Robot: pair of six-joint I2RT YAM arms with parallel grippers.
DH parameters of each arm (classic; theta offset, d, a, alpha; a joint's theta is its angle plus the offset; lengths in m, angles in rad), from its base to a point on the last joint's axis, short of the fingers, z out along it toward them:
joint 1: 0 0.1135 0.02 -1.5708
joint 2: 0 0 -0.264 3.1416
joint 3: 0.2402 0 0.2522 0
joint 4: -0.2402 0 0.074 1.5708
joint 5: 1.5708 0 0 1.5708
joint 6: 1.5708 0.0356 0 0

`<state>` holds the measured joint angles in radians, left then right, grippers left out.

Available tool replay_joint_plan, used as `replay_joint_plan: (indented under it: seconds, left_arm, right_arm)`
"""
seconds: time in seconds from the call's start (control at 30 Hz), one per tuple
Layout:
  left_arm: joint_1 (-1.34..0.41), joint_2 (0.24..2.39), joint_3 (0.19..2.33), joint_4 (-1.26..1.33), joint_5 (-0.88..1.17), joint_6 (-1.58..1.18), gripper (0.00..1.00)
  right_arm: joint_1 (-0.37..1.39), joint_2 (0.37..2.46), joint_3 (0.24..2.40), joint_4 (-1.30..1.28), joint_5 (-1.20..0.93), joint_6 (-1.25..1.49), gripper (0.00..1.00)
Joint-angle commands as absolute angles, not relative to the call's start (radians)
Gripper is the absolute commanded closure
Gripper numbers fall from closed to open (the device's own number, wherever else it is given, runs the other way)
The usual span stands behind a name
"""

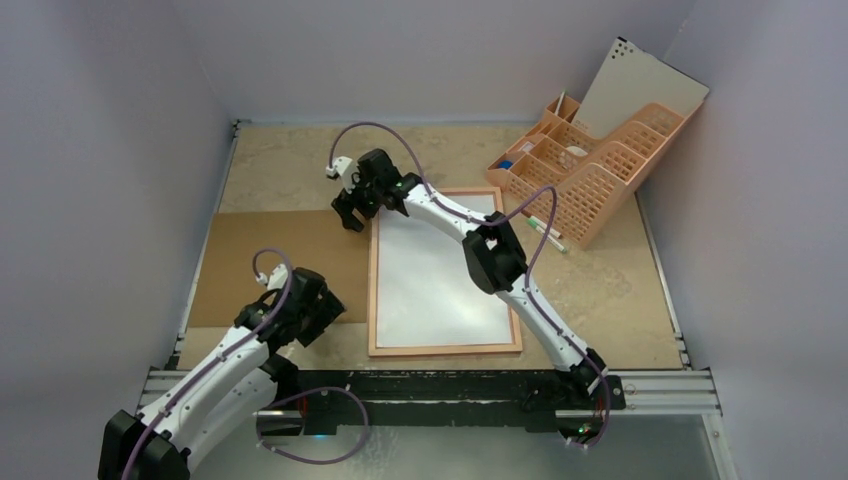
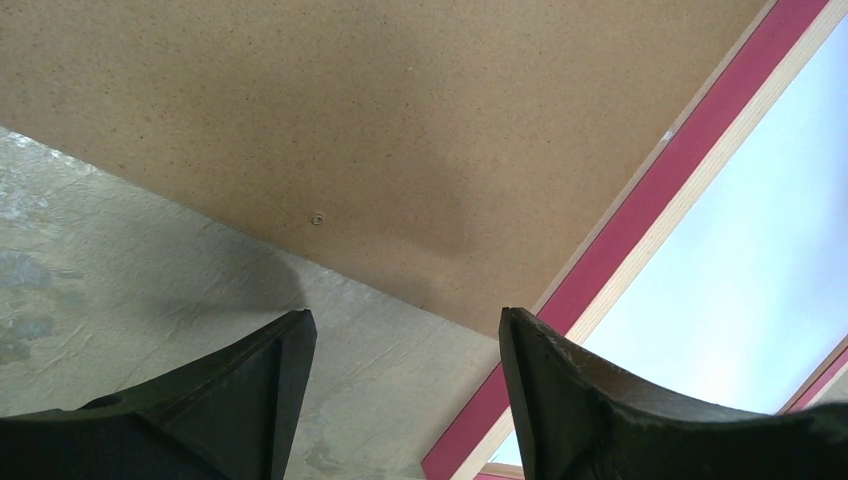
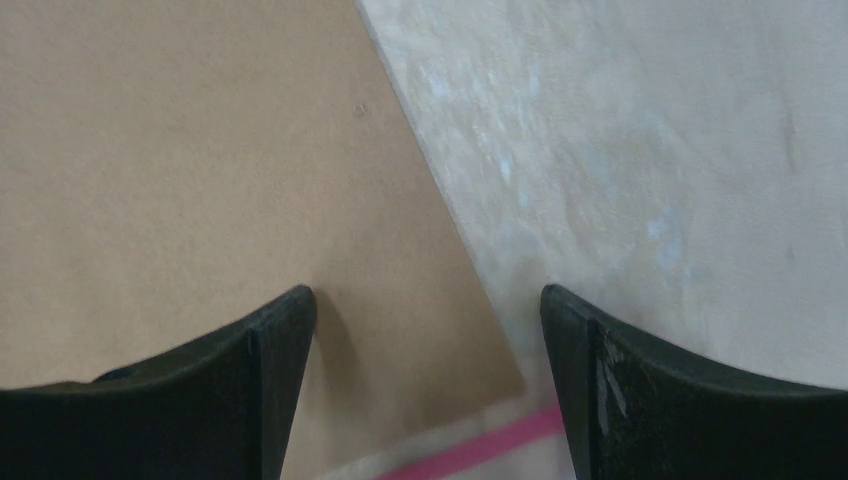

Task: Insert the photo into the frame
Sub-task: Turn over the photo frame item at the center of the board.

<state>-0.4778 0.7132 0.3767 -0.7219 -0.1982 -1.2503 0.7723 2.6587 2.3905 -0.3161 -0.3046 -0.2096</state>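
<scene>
Left arm (image 1: 215, 368), right arm (image 1: 545, 320): white shells, chunky black joints. Thin purple cables (image 1: 376, 124) looping loose off each. Fingers (image 3: 650, 410) matte black, wedge-shaped, one with white scuffs fwiw.

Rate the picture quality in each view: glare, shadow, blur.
Top external: even light, a soft sheen on the photo's white back inside the frame. Left wrist: backing board crisp, a dark shadow across it and the table, the photo washed out bluish. Right wrist: soft throughout, the board's edge smeared.
</scene>
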Motion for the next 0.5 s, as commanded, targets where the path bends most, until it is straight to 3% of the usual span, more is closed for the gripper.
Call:
replay_joint_plan:
  seconds: [0.0, 0.47]
  left_arm:
    - [-0.472, 0.728, 0.375, -0.699, -0.218, -1.27, 0.3]
    - [-0.472, 0.728, 0.358, -0.669, -0.252, -1.298, 0.3]
  right_arm:
    - [0.775, 2.71, 2.458, -0.401, -0.382, -0.252, 0.15]
    - [0.775, 2.605, 2.341, -0.504, -0.524, -0.323, 0.17]
